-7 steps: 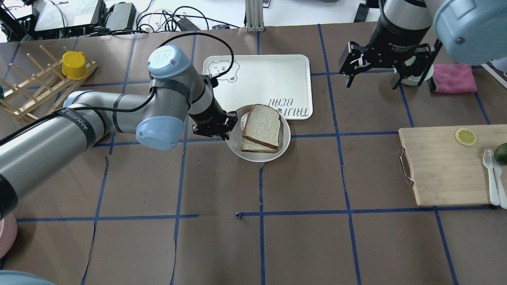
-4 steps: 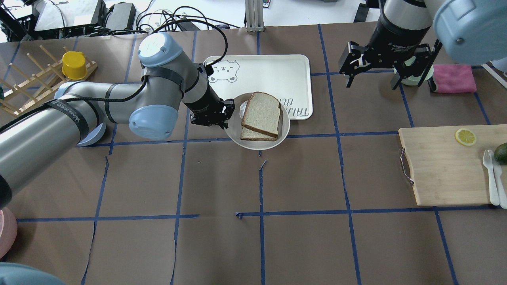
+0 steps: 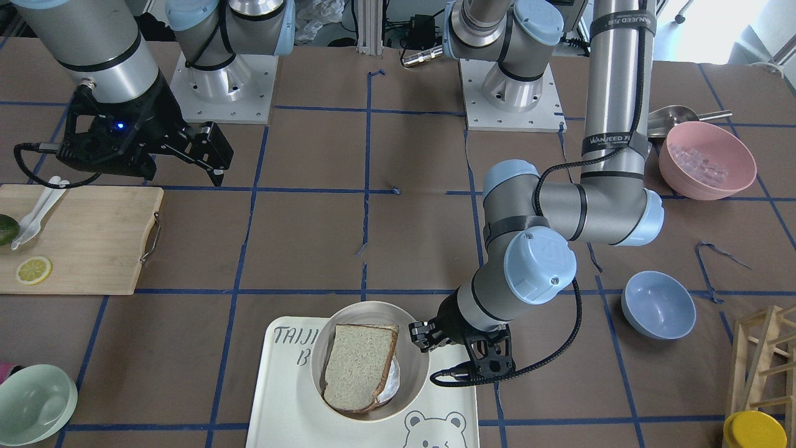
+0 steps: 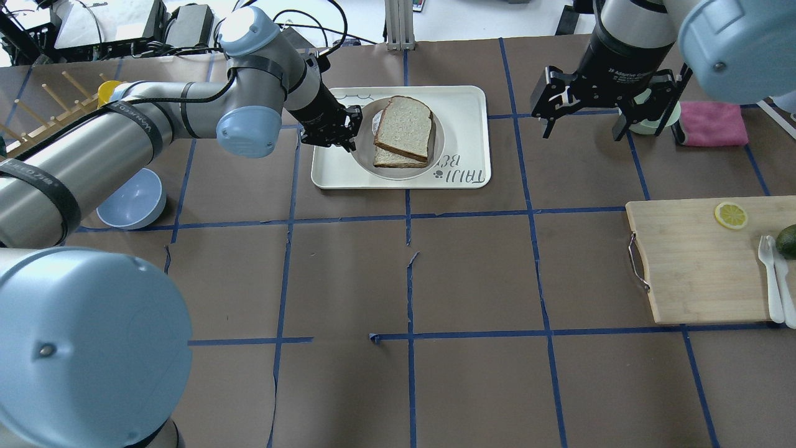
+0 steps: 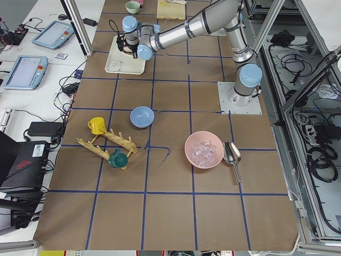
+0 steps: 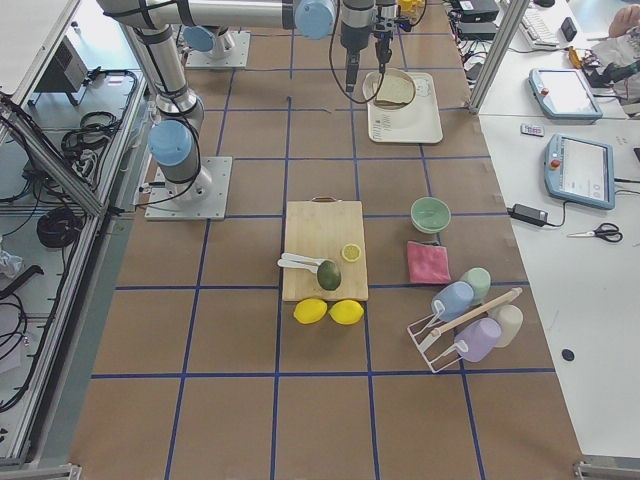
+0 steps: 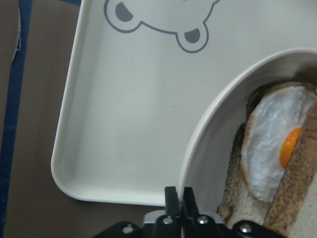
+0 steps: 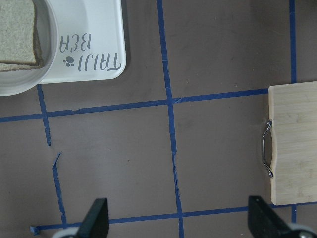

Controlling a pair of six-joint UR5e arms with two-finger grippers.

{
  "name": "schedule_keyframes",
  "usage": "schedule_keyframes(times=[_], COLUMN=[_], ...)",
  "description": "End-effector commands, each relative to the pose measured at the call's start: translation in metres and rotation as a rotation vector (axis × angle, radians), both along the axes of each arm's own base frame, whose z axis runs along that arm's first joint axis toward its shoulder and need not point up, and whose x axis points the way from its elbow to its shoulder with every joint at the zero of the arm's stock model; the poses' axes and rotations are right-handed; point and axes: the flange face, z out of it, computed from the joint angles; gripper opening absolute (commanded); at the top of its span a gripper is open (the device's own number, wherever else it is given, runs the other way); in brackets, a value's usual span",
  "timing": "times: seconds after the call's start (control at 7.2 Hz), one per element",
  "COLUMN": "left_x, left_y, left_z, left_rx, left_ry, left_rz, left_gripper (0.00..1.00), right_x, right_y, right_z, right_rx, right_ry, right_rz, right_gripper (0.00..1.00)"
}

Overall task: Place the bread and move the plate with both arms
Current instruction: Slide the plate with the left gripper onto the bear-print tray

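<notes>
Since 0.6 s ago the plate (image 4: pixel 362 154) has gone from the bare tabletop (image 4: pixel 472 280), just below the tray (image 4: pixel 463 106), up onto the tray area. The left arm (image 4: pixel 155 124) swung toward the upper left of the overhead view. A blue bowl (image 4: pixel 130 199) now shows at the left edge. The right claw (image 4: pixel 583 129) is unchanged.

Now:
- The plate is in the upper middle of the overhead view, over the left and middle part of the tray. It hides most of the bear print and part of the lettering. Can't tell if it rests on the tray or is held just above it.
- The bread (image 4: pixel 404 127) lies on top inside the plate, tilted. It overlaps the egg slice (image 7: pixel 267 148) under it. The egg peeks out on the side toward the left claw.
- The left claw (image 4: pixel 348 134) is at the plate's left edge. In the wrist view its fingers (image 7: pixel 171 201) are pressed nearly together, pinching the plate rim.
- The right claw is in the upper right of the overhead view, spread wide and empty. It is above the tabletop, well apart from the tray, with a pink cloth (image 4: pixel 712 123) to its right.
- A board (image 4: pixel 696 261) sits at the right edge of the overhead view with a lemon slice (image 4: pixel 731 215) on it.
</notes>
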Motion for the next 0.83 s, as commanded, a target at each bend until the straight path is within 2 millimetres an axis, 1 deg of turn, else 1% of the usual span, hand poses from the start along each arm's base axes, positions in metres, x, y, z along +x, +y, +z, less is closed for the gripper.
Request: schedule_keyframes(times=[0.0, 0.14, 0.28, 0.42, 0.56, 0.69], left_x=[-0.003, -0.003, -0.003, -0.003, -0.001, 0.006], left_y=[-0.024, -0.025, -0.026, -0.027, -0.025, -0.017], left_z=[-0.031, -0.041, -0.040, -0.040, -0.026, -0.009], left_rx=[-0.027, -0.024, -0.024, -0.030, -0.038, -0.003], left_ry=[0.020, 0.019, 0.012, 0.011, 0.007, -0.009], left_rz=[-0.020, -0.020, -0.009, -0.021, -0.016, -0.006], left_gripper=[0.00, 0.00, 0.04, 0.99, 1.00, 1.00], right_x=[0.000, 0.000, 0.000, 0.000, 0.000, 0.000], right_y=[0.000, 0.000, 0.000, 0.000, 0.000, 0.000], right_z=[0.000, 0.001, 0.001, 0.001, 0.001, 0.001], right_rx=[0.002, -0.001, -0.001, -0.001, -0.001, -0.001], right_ry=[0.000, 0.000, 0.000, 0.000, 0.000, 0.000], right_rz=[0.000, 0.000, 0.000, 0.002, -0.001, 0.000], right_gripper=[1.00, 1.00, 1.00, 1.00, 1.00, 1.00])
